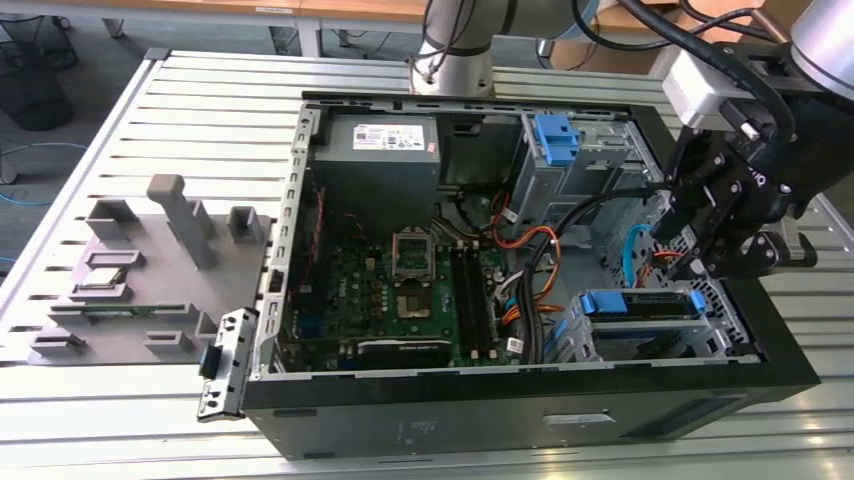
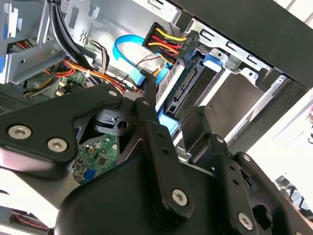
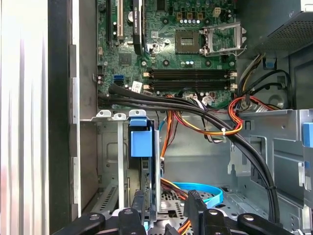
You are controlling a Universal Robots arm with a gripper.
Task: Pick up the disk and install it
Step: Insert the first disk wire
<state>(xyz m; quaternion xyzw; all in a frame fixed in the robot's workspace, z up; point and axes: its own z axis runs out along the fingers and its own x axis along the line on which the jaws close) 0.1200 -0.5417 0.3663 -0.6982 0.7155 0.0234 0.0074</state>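
The disk (image 1: pixel 641 304), silver with a blue carrier frame, sits in the metal drive cage (image 1: pixel 714 320) at the near corner of the open computer case, on the exterior view's right. My gripper (image 1: pixel 717 258) hangs just above that cage. In the second wrist view the disk (image 2: pixel 183 88) shows edge-on between my black fingers (image 2: pixel 146 110), with a gap on one side, so the gripper (image 2: pixel 176 100) is open around its end. In the first wrist view the carrier's blue tab (image 3: pixel 142 142) stands inside the cage beyond the gripper (image 3: pixel 165 206).
A wired power plug (image 2: pixel 166 46) and a blue data cable (image 2: pixel 124 51) hang close to the disk's connector end. Thick black cables (image 3: pixel 195 110) cross the case above the motherboard (image 1: pixel 400 280). A blue bracket (image 1: pixel 554 138) sits in the far bay, and a grey fixture tray (image 1: pixel 134 270) lies outside.
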